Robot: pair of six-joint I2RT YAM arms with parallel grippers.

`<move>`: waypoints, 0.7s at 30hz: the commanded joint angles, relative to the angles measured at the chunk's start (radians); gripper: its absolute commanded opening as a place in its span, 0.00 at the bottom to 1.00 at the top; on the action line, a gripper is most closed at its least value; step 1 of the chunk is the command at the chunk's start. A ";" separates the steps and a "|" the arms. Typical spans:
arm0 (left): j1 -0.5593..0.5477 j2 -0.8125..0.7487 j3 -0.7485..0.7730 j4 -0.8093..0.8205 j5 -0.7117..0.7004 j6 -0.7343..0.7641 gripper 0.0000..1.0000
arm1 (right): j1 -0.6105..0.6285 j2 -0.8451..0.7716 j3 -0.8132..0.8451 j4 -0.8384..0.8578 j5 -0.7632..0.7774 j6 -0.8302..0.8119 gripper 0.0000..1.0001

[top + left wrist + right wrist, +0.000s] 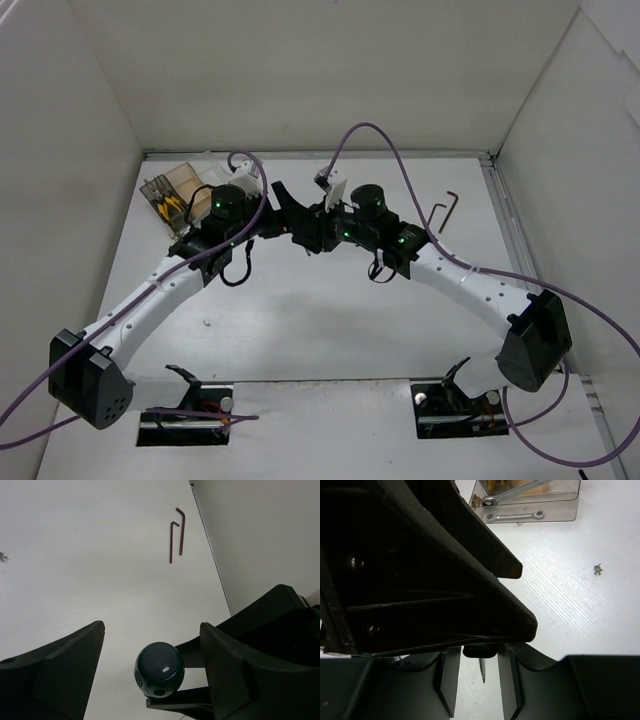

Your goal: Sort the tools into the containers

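On the white surface (320, 330) the two arms meet at the far middle, where the right gripper (479, 662) is clamped on the green-handled screwdriver (159, 669) and the left gripper (151, 627) stands open, a finger on either side of the round handle end without touching it. The clear plastic compartment tray (170, 185) sits at the far left with the yellow-handled pliers (170, 207) and a slim silver metal wrench (515, 516) in it. Two dark L-shaped hex keys lie on the surface at the far right, well apart from the tray.
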 commanded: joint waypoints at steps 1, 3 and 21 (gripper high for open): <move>-0.023 -0.021 0.034 0.079 -0.001 -0.018 0.71 | 0.003 -0.057 0.010 0.124 0.018 0.007 0.00; -0.034 -0.031 0.022 0.079 -0.008 -0.029 0.71 | 0.004 -0.059 0.008 0.124 0.035 0.008 0.00; -0.045 -0.037 -0.003 0.092 -0.017 -0.052 0.00 | 0.003 -0.005 0.066 0.143 0.062 0.054 0.20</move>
